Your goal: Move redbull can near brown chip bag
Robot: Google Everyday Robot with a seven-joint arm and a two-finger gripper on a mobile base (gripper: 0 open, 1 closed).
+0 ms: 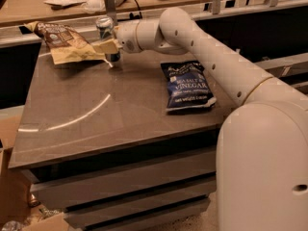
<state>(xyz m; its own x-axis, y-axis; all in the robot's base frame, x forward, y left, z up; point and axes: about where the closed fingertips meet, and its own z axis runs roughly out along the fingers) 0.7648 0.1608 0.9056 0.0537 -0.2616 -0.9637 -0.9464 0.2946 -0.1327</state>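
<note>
The redbull can (104, 25) is held upright in my gripper at the back left of the table, its silver top showing and its lower body partly hidden by my gripper. The brown chip bag (60, 41) lies just left of the can, dark brown at the top and tan-yellow below, its right edge touching or nearly touching the gripper. My gripper (110, 47) is at the can, at the end of the white arm that reaches in from the right.
A dark blue Sea Salt & Vinegar bag (187, 84) lies right of centre on the grey-brown table (96, 124). Behind the table a rail and a wooden desk with papers and cables run across. Cardboard boxes sit on the floor at the lower left.
</note>
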